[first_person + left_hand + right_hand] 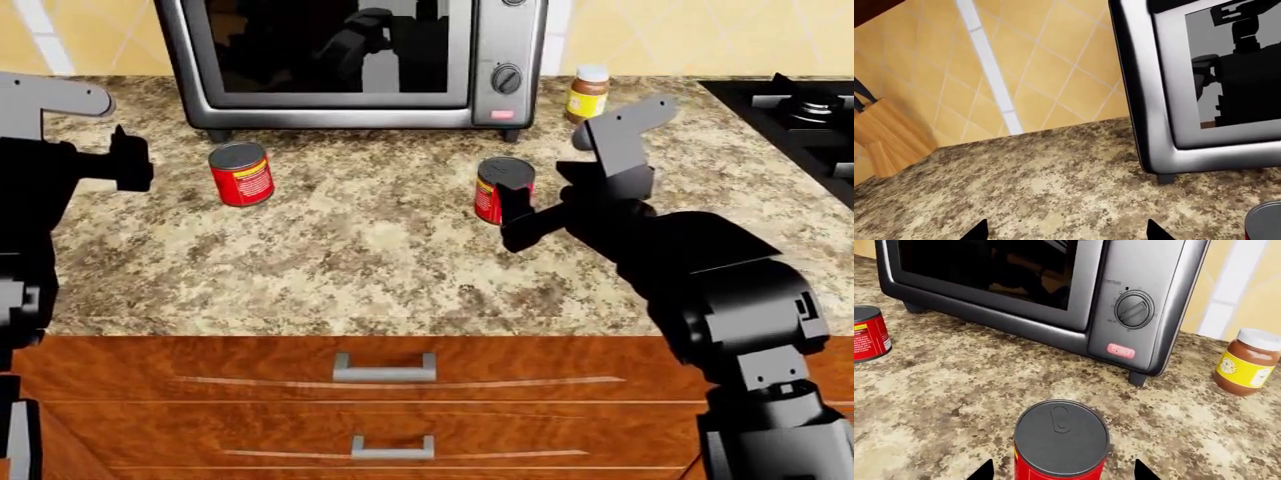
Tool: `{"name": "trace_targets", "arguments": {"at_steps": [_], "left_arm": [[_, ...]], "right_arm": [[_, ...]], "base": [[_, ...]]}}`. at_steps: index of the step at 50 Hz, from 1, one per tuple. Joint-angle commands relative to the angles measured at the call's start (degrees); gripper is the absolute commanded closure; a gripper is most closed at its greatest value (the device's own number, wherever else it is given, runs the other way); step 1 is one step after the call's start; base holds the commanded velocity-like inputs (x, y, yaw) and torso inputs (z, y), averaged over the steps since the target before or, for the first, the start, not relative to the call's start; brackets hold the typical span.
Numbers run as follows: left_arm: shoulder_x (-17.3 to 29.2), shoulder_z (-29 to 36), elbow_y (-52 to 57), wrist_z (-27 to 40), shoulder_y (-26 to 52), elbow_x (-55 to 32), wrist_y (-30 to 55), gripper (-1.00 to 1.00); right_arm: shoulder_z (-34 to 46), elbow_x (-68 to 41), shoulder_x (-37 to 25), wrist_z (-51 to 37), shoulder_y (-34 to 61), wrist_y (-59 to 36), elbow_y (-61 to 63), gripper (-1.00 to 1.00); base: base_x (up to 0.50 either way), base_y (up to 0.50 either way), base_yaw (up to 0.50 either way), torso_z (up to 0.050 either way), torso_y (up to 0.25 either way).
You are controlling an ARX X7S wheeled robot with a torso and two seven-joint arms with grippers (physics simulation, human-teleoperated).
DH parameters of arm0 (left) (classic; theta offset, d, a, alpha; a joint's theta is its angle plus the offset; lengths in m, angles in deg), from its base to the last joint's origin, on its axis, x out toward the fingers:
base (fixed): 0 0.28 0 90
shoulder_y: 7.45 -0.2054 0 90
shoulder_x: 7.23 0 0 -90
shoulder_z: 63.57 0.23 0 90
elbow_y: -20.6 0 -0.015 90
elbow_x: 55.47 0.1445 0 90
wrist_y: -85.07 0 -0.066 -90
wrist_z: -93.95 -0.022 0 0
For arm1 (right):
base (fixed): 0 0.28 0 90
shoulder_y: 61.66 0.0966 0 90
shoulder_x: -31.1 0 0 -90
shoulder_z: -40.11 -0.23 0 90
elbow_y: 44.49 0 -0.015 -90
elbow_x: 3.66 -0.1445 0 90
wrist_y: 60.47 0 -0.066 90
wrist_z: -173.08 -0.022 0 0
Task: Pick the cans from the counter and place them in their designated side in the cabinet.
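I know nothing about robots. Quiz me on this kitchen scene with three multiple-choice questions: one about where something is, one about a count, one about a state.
1. Where does the brown jar stand?
A. Between the toaster oven and the stove top
B. Inside the oven
C. In a drawer

2. How many red cans are on the counter?
A. One
B. Two
C. Four

3. How is the right gripper relative to the nearer can?
A. Open, a fingertip showing on each side of the can
C. Holding the can high in the air
B. Far away by the stove

Answers: 1 A, the head view shows the jar right of the oven, left of the burners. 2 B, the left can and the nearer can. 3 A, the right wrist view shows both tips flanking the can, which stands on the counter.
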Motion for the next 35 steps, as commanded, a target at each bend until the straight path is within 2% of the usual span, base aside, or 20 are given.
{"name": "trace_targets", "arguments": {"at_steps": [1,24,35], "left_arm": [[0.1,0.2,0.3,0.0,0.2,0.1,0.2,-1.0],[0.1,0.5,-1.0,-0.2,0.2,0.0,-0.8,-1.0],[-0.4,0.8,-4.4,-0.3,0.9,0.2,-3.1,-1.0]], "right_arm": [[0.5,0.4,1.1,0.9,0.9,2.9,-4.6,-1.0],[1.9,2.1,4.9,3.3,4.6,11.7,-19.8,-1.0],[3.2,4.2,8.8,6.3,9.7,21.5,-38.3,-1.0]], "base": [[0.0,0.0,0.0,0.0,0.0],[0.0,0.0,0.0,0.0,0.0],[0.0,0.0,0.0,0.0,0.0]]}}
